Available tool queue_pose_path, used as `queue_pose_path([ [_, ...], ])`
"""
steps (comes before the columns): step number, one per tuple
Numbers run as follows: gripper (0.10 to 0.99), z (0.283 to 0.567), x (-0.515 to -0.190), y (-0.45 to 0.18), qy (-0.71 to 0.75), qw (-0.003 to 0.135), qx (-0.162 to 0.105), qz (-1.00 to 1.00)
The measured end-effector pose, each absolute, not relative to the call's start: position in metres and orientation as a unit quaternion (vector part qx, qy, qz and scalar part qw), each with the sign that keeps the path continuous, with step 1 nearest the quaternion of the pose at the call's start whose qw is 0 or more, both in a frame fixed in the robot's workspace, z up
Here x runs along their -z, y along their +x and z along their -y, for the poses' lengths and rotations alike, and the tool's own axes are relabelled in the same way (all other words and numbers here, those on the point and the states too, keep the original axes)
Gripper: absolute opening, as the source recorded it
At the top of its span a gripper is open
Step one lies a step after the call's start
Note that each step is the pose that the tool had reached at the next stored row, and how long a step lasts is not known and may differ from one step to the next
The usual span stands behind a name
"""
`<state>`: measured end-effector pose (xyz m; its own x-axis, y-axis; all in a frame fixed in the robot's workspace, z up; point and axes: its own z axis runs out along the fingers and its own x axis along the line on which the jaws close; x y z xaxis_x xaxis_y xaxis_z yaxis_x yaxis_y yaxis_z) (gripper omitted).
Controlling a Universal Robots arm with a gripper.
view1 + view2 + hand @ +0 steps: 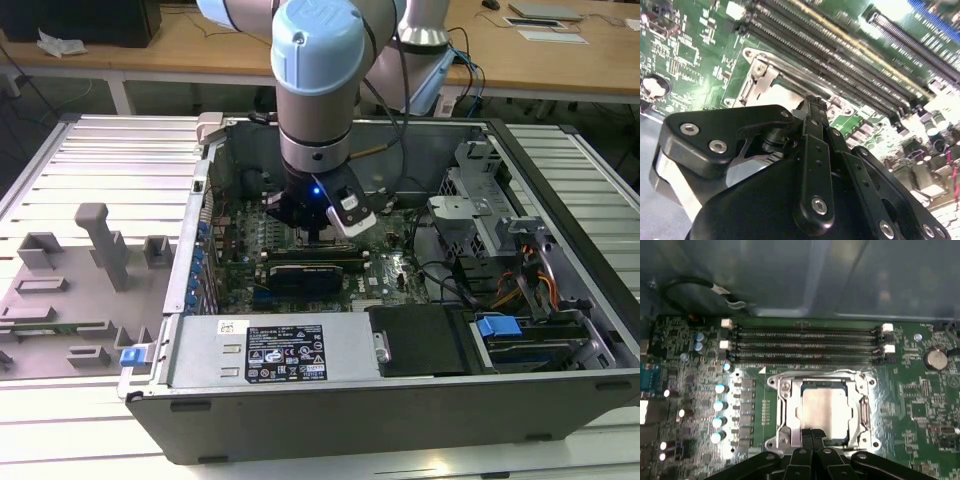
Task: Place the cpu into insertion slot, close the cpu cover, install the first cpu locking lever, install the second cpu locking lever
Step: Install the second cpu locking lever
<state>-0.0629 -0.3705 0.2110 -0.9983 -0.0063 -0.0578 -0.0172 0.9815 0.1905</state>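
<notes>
Jaws of the gripper are pressed together, empty, at the near edge of the insertion slot. Beyond them the cpu already sits seated, the cpu cover down around it; whether the levers are latched I cannot tell
</notes>
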Motion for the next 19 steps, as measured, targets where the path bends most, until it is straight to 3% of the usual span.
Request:
queue_pose_path([
  [4, 0.106, 0.361, -0.211, -0.063, -0.006, 0.028, -0.075, -0.997],
  [19, 0.106, 0.351, -0.222, -0.057, -0.008, 0.037, -0.075, -0.996],
])
